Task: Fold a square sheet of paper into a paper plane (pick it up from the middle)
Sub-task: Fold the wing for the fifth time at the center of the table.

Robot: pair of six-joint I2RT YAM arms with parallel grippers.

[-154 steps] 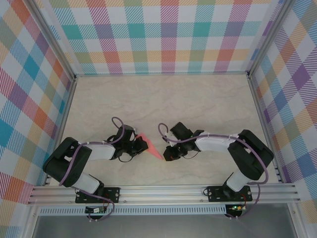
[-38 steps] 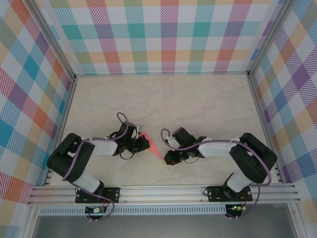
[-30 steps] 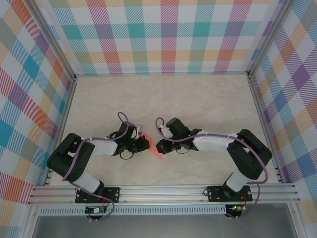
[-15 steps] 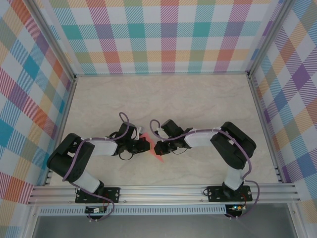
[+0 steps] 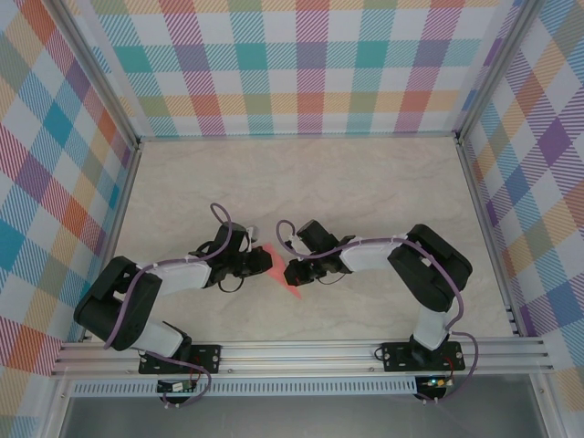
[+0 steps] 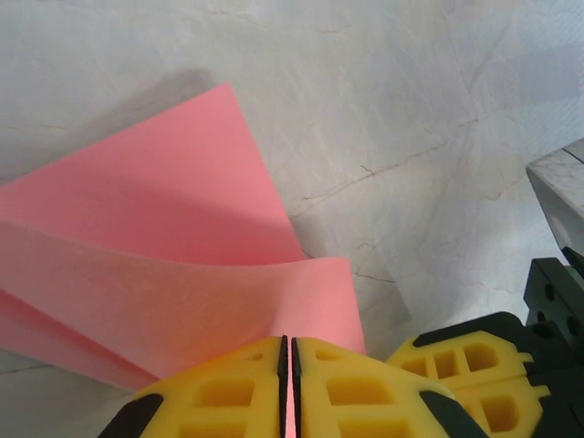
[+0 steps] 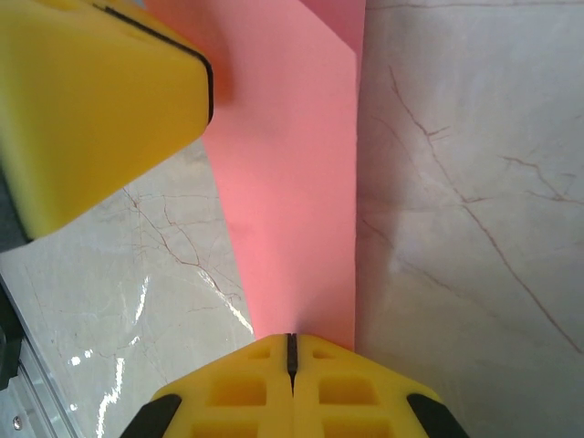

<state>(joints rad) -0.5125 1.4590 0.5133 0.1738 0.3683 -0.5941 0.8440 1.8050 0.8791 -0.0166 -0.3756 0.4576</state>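
Since half a second ago, your left arm's elbow has dropped back toward the near rail and its wrist has edged left and toward the far side. The right arm sits where it was then, having closed in on the paper from further right over the previous second.

From above, the left end effector [image 5: 265,265] and right end effector [image 5: 294,272] meet over the pink paper [image 5: 285,283], low on the marbled counter [image 5: 365,201], near the middle. Only a narrow red sliver shows there.

The left wrist view shows the left end effector [image 6: 287,342] with its yellow pads just apart beside a curled edge of the paper [image 6: 182,246], which fans out in layered folds.

The right wrist view shows the right end effector [image 7: 292,339] clamped on a long strip of the paper [image 7: 292,182], with a left finger [image 7: 100,109] just beside it.
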